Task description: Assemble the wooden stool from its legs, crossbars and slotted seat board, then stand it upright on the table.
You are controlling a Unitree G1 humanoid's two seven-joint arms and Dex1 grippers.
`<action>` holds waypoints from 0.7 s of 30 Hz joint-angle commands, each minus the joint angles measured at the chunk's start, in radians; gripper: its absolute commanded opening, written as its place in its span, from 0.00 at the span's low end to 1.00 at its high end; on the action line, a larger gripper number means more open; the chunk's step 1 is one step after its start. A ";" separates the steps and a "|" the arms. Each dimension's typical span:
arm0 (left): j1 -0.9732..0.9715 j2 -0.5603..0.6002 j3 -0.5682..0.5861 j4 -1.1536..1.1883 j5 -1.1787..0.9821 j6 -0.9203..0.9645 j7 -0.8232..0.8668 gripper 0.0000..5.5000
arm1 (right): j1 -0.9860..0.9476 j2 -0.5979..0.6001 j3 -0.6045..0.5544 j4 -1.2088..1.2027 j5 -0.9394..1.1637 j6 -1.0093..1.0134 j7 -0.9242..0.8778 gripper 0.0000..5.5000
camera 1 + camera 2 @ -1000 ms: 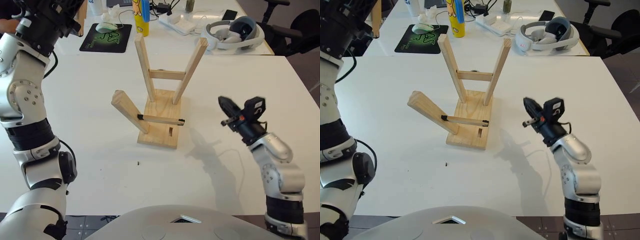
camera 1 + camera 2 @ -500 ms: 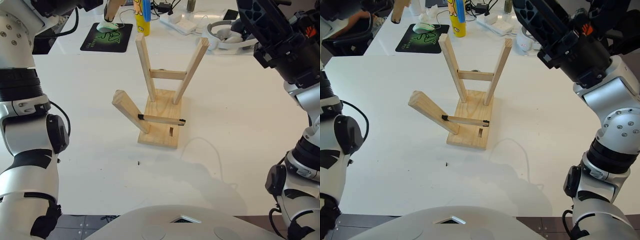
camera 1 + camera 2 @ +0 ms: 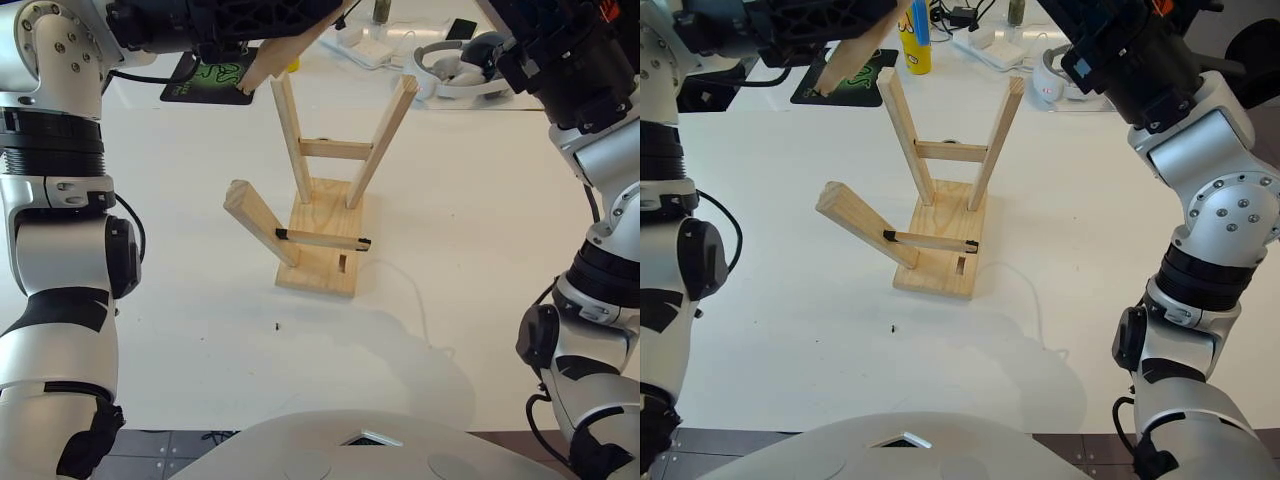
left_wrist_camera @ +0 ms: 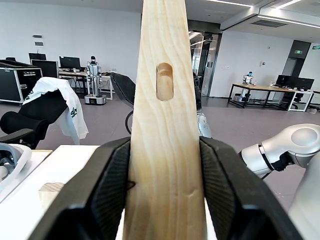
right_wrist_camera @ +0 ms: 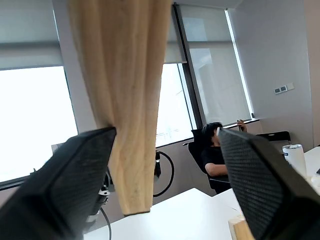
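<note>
The slotted seat board lies flat on the white table. Two legs stand upright in it, joined by a crossbar. A third leg leans out to the left, with a black-tipped crossbar whose other end is free. One slot is bare. High above the stool's back, my left gripper is shut on a fourth leg that slants down to the left. My right gripper is raised at the upper right, fingers wide apart, with a wooden leg between them.
Behind the stool, at the table's far edge, lie a black mouse pad with a mouse, a yellow bottle, a white power strip and a VR headset. A small dark speck sits in front of the stool.
My right arm rose from low beside the stool to high at the upper right. My left arm swung its leg from the far left in over the stool. The stool has not moved.
</note>
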 commanded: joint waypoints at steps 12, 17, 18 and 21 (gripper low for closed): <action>-0.097 -0.003 -0.063 0.106 0.061 0.022 -0.143 0.37 | 0.037 0.019 0.063 -0.073 0.101 0.039 0.053 0.69; -0.082 0.010 -0.105 0.073 0.062 0.040 -0.171 0.37 | 0.031 0.010 0.041 -0.067 0.114 0.033 0.053 0.69; -0.080 0.013 -0.111 0.069 0.061 0.040 -0.171 0.37 | 0.030 0.011 0.037 -0.067 0.119 0.033 0.051 0.69; -0.079 0.027 -0.131 0.063 0.054 0.036 -0.173 0.37 | 0.014 -0.004 0.016 -0.047 0.131 0.036 0.058 0.69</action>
